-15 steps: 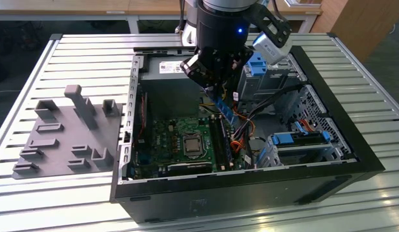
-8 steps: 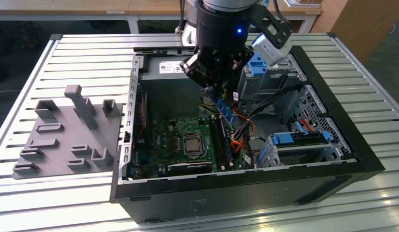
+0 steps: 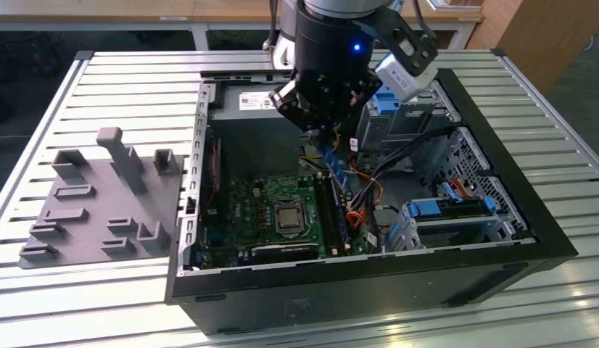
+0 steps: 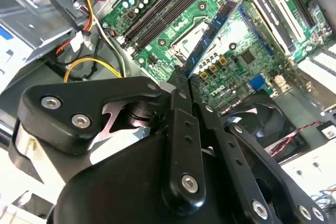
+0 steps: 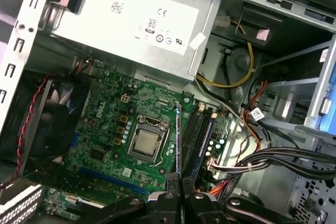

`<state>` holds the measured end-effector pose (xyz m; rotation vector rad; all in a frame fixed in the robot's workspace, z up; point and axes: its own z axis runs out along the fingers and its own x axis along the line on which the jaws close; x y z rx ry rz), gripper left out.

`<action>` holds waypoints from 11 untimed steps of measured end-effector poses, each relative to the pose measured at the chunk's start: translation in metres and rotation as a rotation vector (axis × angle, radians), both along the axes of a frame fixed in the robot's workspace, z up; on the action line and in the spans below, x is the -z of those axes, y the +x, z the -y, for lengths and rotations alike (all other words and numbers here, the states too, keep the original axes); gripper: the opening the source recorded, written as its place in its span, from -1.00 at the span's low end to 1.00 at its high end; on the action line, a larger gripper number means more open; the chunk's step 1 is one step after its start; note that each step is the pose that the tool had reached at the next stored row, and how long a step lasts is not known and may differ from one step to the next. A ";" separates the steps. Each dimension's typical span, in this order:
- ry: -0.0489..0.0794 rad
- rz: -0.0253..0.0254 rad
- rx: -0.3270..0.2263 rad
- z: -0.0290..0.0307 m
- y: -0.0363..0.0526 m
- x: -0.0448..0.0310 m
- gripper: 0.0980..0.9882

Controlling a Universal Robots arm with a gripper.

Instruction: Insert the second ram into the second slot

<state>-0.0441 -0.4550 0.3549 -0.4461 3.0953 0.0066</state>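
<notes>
My gripper [image 3: 324, 129] hangs inside the open black computer case [image 3: 377, 290], shut on the second ram [image 3: 331, 161], a thin blue stick that points down toward the green motherboard [image 3: 265, 210]. In the second wrist view the ram [image 4: 216, 24] juts from between the fingertips [image 4: 181, 85] over the board, next to the processor socket [image 4: 189, 38]. The first wrist view has the ram [image 5: 178, 140] edge-on between the socket [image 5: 144, 142] and the dark memory slots [image 5: 195, 135]. I cannot tell whether it touches a slot.
A grey fixture plate [image 3: 96, 203] lies on the slatted table at the exterior view's left. Inside the case are the power supply [image 3: 270, 101], bundled cables [image 3: 377, 185], drive bays with blue tabs [image 3: 444, 206] and a fan [image 5: 47, 116].
</notes>
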 end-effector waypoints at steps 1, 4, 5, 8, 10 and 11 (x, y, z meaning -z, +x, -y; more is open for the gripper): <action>0.000 0.0000 0.014 0.0000 0.0000 0.0001 -0.91; 0.000 0.0000 0.054 0.0000 0.0000 0.0003 -0.91; 0.000 0.0000 0.066 0.0000 0.0000 0.0003 -0.91; 0.000 0.0000 0.103 0.0000 0.0000 0.0004 -0.91; 0.000 0.0000 0.126 0.0000 0.0000 0.0005 -0.91; 0.000 0.0000 0.138 0.0000 0.0000 0.0006 -0.91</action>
